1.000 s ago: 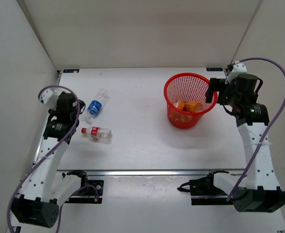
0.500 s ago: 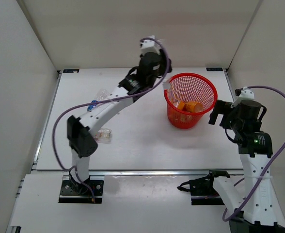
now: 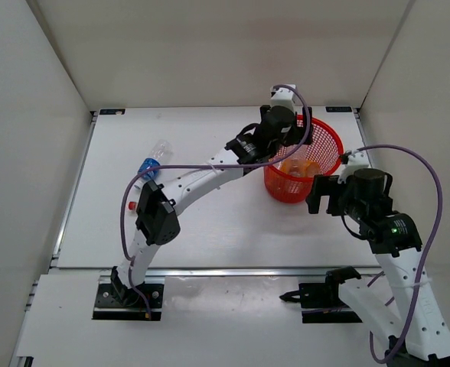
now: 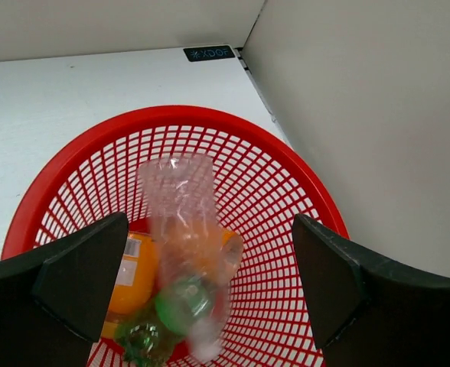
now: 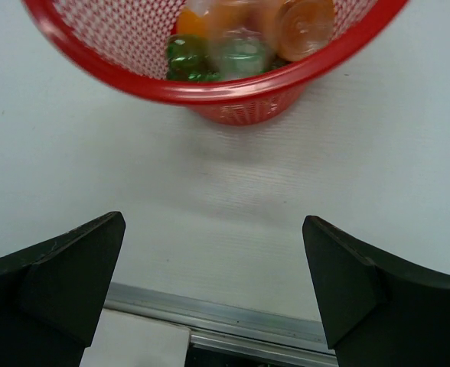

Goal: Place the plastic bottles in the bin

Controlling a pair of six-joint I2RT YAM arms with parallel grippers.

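The red mesh bin (image 3: 328, 145) stands at the back right of the table. My left gripper (image 3: 288, 140) hangs over it, open. In the left wrist view a plain clear bottle (image 4: 180, 222) shows blurred between the spread fingers (image 4: 79, 275), touching neither, above an orange bottle (image 4: 133, 267) and a green bottle (image 4: 145, 335) in the bin (image 4: 286, 191). A blue-labelled bottle (image 3: 150, 162) lies at the left. Only the cap end of the red-capped bottle (image 3: 132, 205) shows beside the left arm. My right gripper (image 3: 326, 193) is open, just in front of the bin, empty.
White walls close the table on the left, back and right. A metal rail (image 5: 233, 325) runs along the near table edge. The right wrist view looks down on bare table (image 5: 210, 191) in front of the bin (image 5: 233, 93). The left arm spans the table's middle.
My left arm swung from the left side across to the bin with the clear bottle, and its jaws opened and let it go. My right gripper drew back from the bin's right rim toward the near side.
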